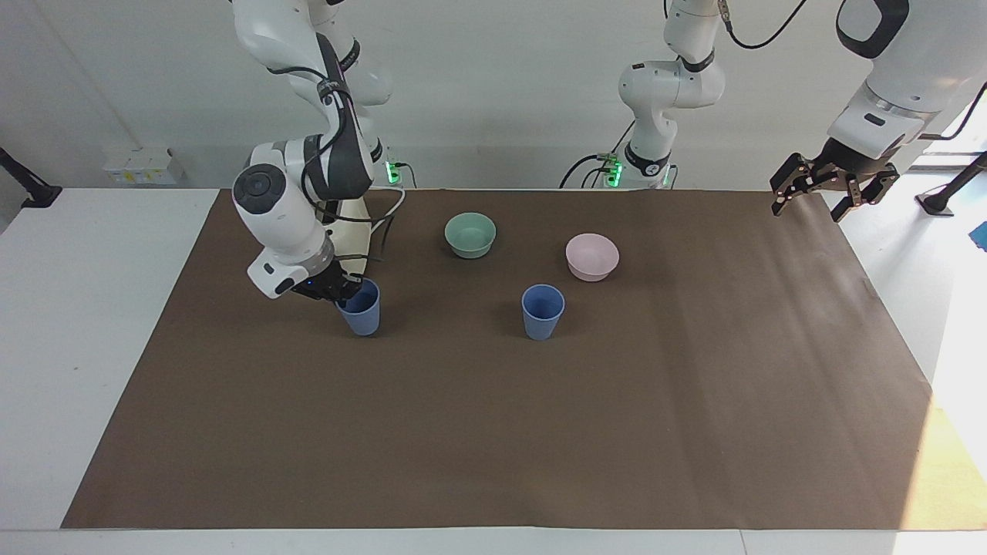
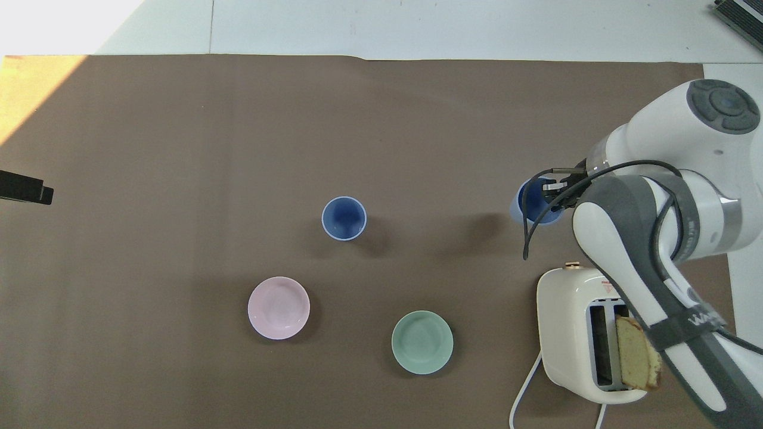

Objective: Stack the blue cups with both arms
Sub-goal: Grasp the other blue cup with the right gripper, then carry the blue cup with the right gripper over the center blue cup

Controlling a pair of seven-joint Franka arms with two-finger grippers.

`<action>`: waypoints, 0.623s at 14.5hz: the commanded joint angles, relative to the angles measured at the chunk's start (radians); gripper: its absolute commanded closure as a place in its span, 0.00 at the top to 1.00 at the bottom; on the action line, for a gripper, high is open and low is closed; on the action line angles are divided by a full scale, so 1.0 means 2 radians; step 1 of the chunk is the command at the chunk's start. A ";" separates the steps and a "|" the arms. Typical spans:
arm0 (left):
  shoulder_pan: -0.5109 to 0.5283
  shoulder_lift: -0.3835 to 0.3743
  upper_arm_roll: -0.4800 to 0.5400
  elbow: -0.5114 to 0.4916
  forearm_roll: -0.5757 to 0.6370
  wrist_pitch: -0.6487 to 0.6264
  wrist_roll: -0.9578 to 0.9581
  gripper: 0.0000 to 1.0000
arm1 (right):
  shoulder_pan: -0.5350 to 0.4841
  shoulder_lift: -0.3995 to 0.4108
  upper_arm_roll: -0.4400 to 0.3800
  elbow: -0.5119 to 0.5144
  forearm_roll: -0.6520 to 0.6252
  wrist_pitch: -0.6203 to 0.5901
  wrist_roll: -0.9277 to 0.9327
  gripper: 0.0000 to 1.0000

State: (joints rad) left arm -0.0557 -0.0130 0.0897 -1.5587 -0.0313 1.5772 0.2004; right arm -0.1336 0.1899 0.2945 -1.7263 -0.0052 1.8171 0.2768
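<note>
Brown mat point(image 1: 493, 432) spread over a white table point(image 1: 92, 347), white wall at the robots' end. Nearest the robots, close to the mat's robot-side edge: white toaster point(image 2: 575, 333) with a slice of bread point(image 2: 636, 360) standing in one slot, toward the right arm's end; mint-green bowl point(image 1: 470, 234) around mid-length; pale pink bowl point(image 1: 592, 256) beside it, toward the left arm's end and slightly farther out. Farther out, near the mat's middle: one blue cup point(image 1: 543, 311), upright, standing free. Other blue cup point(image 1: 360, 307) toward the right arm's end, tilted and raised just off the mat, pinched at the rim by the right gripper point(image 1: 339, 291), fingers closed on the cup wall. Left gripper point(image 1: 833, 190) with fingers spread wide, holding nothing, waiting in the air over the middle of the mat's edge at the left arm's end, well apart from both cups.
</note>
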 commanded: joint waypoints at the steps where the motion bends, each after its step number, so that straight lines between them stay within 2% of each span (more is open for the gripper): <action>1: 0.006 -0.001 -0.005 0.007 0.003 -0.006 0.000 1.00 | 0.028 0.009 0.007 0.088 0.007 -0.075 0.076 0.00; 5: 0.006 -0.005 -0.006 0.002 0.003 -0.005 0.000 1.00 | 0.108 0.019 0.006 0.150 0.002 -0.096 0.180 0.00; 9: 0.006 -0.006 -0.005 0.001 0.003 -0.003 0.002 1.00 | 0.183 0.062 0.005 0.230 0.001 -0.095 0.223 0.00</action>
State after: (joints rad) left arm -0.0557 -0.0136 0.0877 -1.5568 -0.0313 1.5772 0.2004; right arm 0.1901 0.2319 0.3067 -1.3850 -0.0050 1.6487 0.6833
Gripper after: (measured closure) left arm 0.000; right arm 0.956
